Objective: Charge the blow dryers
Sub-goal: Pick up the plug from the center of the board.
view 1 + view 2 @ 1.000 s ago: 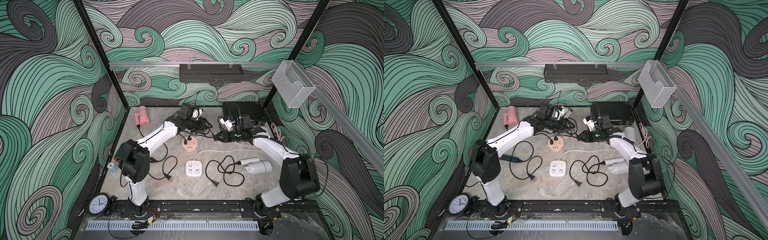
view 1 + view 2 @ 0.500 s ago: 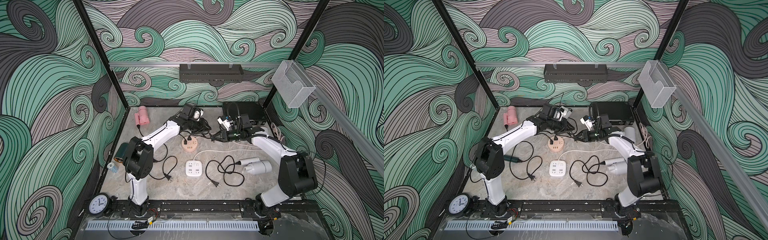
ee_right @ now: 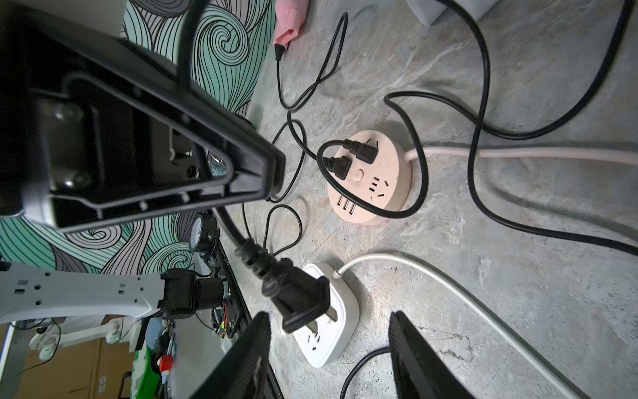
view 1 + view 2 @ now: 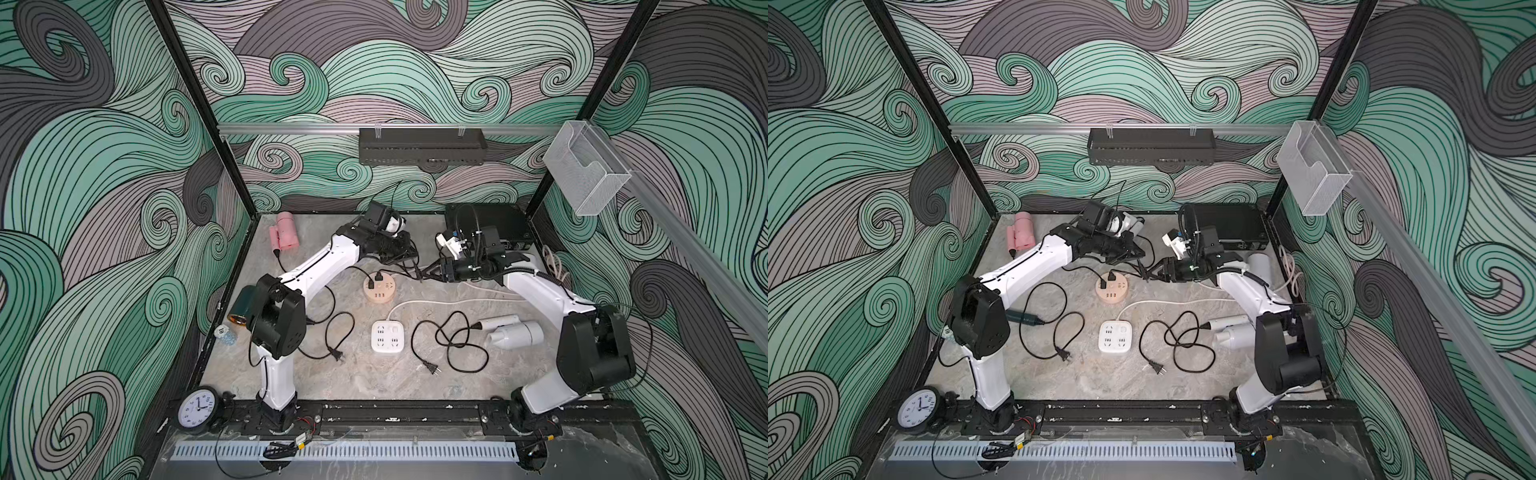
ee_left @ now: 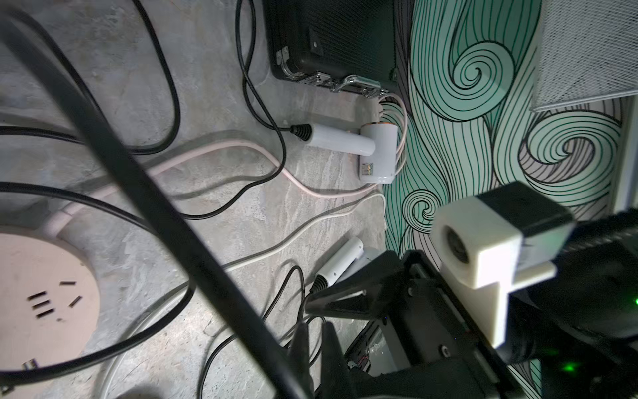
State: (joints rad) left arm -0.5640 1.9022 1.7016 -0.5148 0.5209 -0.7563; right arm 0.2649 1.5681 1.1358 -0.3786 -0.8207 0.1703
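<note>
Between the parted fingers of the right claw [image 3: 328, 315] hangs a black two-prong plug [image 3: 300, 304], and that is where trouble would likely start. It dangles from its black cord [image 3: 229, 224], on which the left claw [image 5: 314, 328] is clamped a little way back, so the plug is free to swing and twist. It sits nearer one finger than the other, with its prongs angled down toward the square white socket block [image 3: 345, 297] below. If the right claw closes now, it may catch the plug crooked or pinch the prongs, leaving them badly lined up for a socket. I cannot tell whether the plug touches the nearer finger.

Slack loops of cord lie across and around the round peach socket hub [image 3: 371, 176], which already holds two plugs. Dragging the held cord could snag those loops and shift the hub or loosen them.

Which dryer this cord belongs to I cannot tell. The pink dryer [image 4: 284, 235] lies in the far left corner of the desk [image 4: 374, 386]. The dark green dryer [image 4: 243, 305] lies at the left edge beside the left arm. One white dryer [image 4: 515, 330] lies near the right arm with its plug loose on the desk. Another white dryer [image 5: 366, 145] lies by the right wall.
</note>
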